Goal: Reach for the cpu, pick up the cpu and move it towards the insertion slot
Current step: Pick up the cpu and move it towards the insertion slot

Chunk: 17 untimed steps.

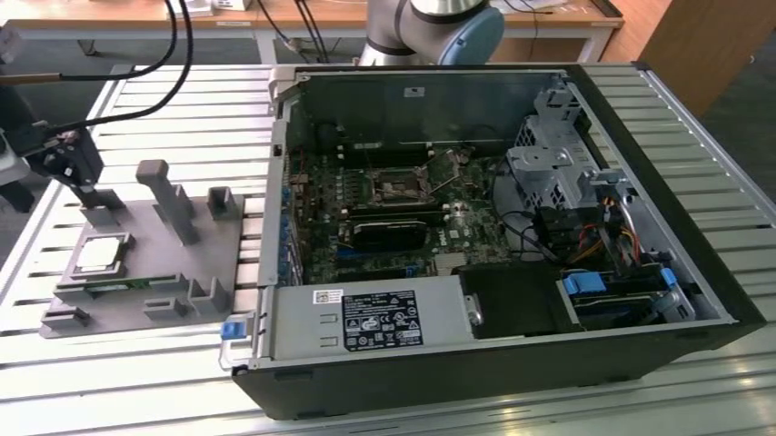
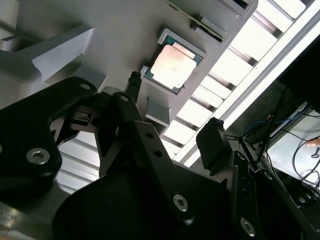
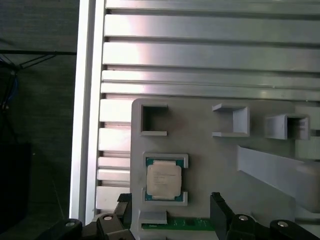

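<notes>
Slatted metal tabletop (image 1: 145, 100) is carrying a grey fixture plate (image 1: 182, 272) and an open computer case (image 1: 485, 381); the cpu (image 1: 100, 254) (image 2: 175, 65) (image 3: 163, 180) is lying in a plate recess near the tabletop's edge at the exterior view's left; the insertion slot (image 1: 398, 188) is sitting inside the case; the claw (image 2: 173, 104) (image 3: 171, 204) is hanging spread wide and empty near the cpu, not touching it.

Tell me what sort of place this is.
Probably a robotics lab workbench: an open computer case lies on a slatted metal table, a grey holder beside it carries the cpu, and wooden desks stand behind.
</notes>
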Available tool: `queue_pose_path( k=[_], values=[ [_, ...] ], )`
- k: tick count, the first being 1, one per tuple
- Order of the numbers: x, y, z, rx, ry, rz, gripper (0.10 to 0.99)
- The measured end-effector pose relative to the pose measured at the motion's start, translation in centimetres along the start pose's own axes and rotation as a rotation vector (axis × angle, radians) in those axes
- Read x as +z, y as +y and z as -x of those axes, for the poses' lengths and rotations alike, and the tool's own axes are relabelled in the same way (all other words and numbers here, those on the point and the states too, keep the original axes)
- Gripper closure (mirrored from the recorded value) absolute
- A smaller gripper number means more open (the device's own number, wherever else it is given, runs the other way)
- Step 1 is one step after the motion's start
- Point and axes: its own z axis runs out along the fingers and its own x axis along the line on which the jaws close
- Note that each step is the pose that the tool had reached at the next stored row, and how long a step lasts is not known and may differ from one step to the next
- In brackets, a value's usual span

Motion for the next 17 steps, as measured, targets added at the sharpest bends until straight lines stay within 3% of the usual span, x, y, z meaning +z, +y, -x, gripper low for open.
queue_pose_path(
  k=[9,10,17],
  values=[
    [1.61,-0.28,-0.03,0.000,-0.0001,0.000,0.357],
    [1.79,-0.31,-0.02,0.000,-0.0002,0.000,0.294],
    [3.05,-0.56,-0.01,0.000,-0.0001,0.000,0.294]
  ],
)
